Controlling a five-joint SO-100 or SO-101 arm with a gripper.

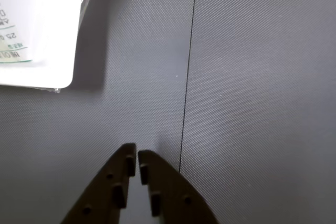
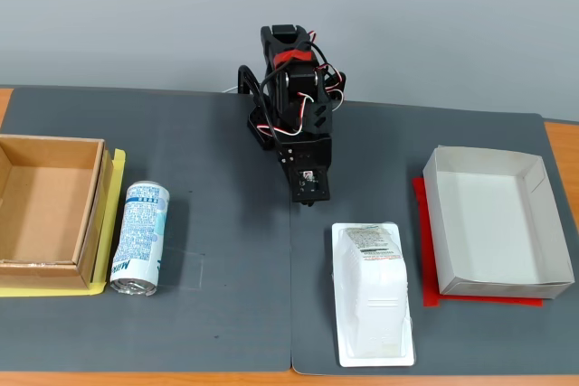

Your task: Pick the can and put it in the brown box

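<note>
The can (image 2: 140, 239), white with light blue print and silver ends, lies on its side on the dark mat at the left in the fixed view. It is just right of the brown box (image 2: 93, 214), which is empty. My gripper (image 2: 308, 194) hangs under the folded arm at the middle of the mat, far right of the can. In the wrist view the gripper (image 1: 137, 154) points at bare mat, its two fingers nearly touching with nothing between them. The can and the brown box are out of the wrist view.
A white plastic tray pack (image 2: 371, 291) lies in front of the arm and shows at the upper left of the wrist view (image 1: 37, 30). An empty white box (image 2: 484, 160) sits on a red sheet at the right. A seam (image 1: 185, 103) joins two mats.
</note>
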